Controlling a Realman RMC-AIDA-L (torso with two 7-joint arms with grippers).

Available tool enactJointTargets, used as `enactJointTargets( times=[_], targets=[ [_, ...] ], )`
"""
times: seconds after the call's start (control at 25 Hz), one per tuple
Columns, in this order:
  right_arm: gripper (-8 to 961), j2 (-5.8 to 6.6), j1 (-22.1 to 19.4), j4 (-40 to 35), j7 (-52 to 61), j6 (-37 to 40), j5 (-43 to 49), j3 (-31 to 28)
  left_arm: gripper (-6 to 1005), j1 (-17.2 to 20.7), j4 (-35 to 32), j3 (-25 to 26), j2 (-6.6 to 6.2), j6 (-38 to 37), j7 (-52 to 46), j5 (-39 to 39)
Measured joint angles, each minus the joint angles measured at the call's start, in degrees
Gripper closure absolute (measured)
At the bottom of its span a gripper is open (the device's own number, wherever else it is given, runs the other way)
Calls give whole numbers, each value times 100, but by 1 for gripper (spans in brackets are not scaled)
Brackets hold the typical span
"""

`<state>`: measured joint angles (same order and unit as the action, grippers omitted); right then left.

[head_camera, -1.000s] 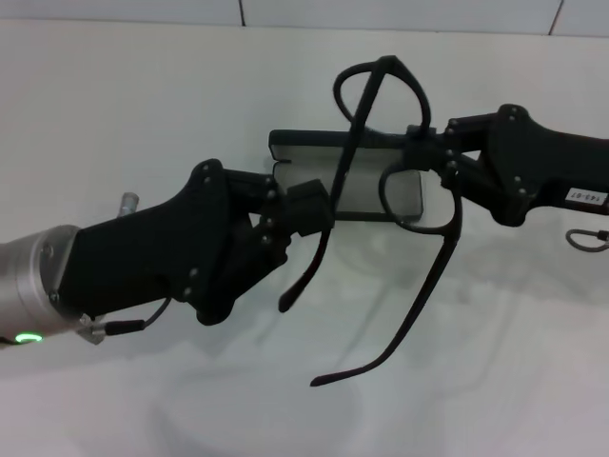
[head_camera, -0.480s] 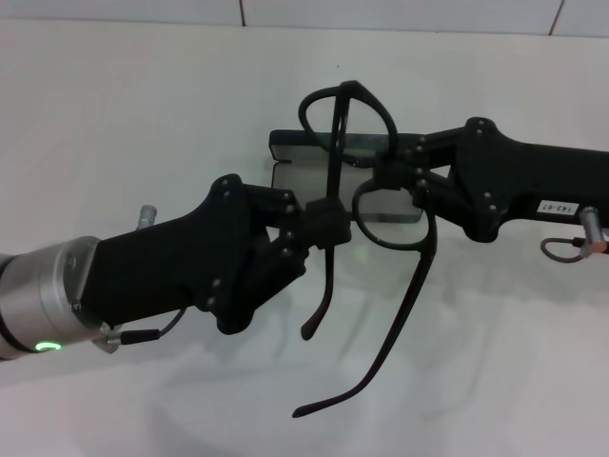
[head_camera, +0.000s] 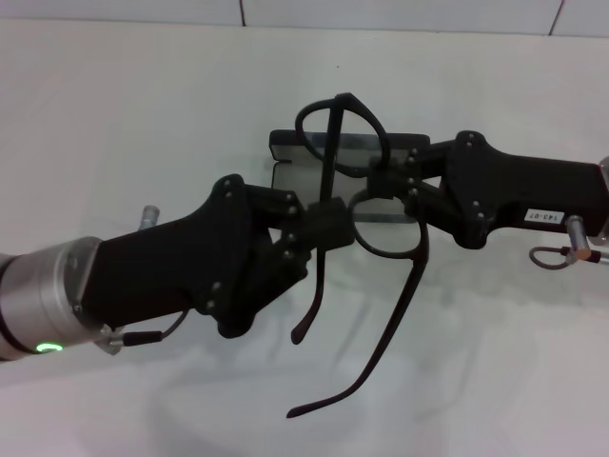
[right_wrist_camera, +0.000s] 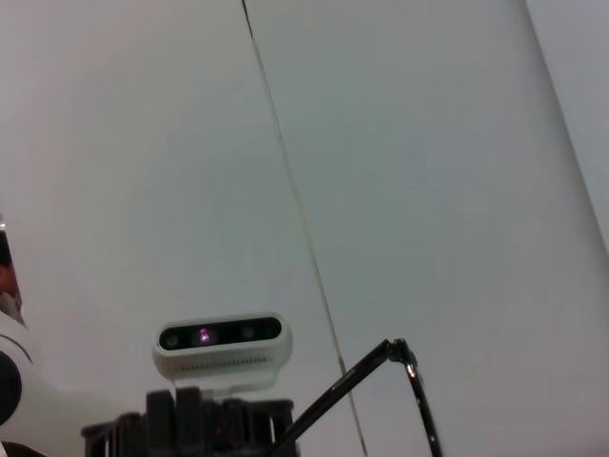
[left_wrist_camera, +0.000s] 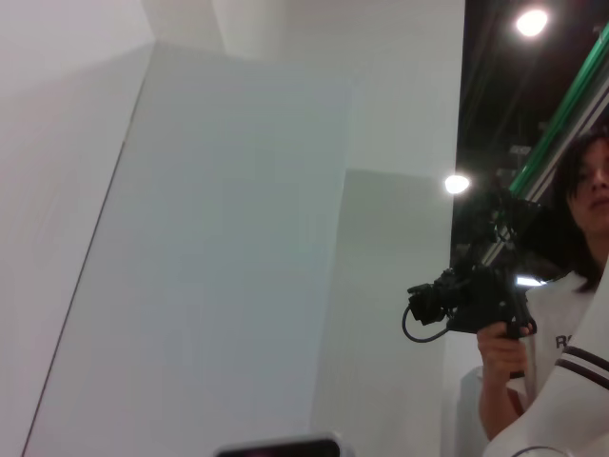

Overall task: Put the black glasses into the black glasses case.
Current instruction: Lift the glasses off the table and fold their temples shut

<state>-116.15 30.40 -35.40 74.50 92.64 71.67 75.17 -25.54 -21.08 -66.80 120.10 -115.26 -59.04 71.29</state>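
Note:
The black glasses point(head_camera: 388, 227) hang in the air over the open black glasses case point(head_camera: 282, 146), lenses stacked one above the other and both temple arms trailing down toward me. My right gripper point(head_camera: 381, 181) is shut on the bridge of the frame. My left gripper point(head_camera: 324, 224) is shut on the temple arm of the upper lens, about midway along it. The case lies on the white table behind the glasses, its grey lining point(head_camera: 297, 177) partly showing. A hinge and temple of the glasses point(right_wrist_camera: 407, 367) show in the right wrist view.
The white table point(head_camera: 143, 105) spreads all around the case. A wall seam runs along the far edge point(head_camera: 241, 11). The left wrist view shows only walls and a person with a camera point(left_wrist_camera: 485, 295).
The right gripper carried the glasses left and slightly down, over the case. The left gripper stayed closed on the temple arm of the upper lens.

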Motion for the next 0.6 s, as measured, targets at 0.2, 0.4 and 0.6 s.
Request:
enactJointTargets(
  times=[0.2, 0.4, 0.6],
  targets=[
    [883, -3, 71, 3, -42, 64, -236, 129, 956, -111, 196, -68, 9, 127, 37, 10],
    [884, -4, 105, 1, -61, 102, -299, 190, 956, -144, 285, -70, 13, 381, 55, 12],
    [884, -4, 142, 10, -61, 159, -380, 282, 956, -126, 294, -71, 17, 541, 58, 3]
  ],
)
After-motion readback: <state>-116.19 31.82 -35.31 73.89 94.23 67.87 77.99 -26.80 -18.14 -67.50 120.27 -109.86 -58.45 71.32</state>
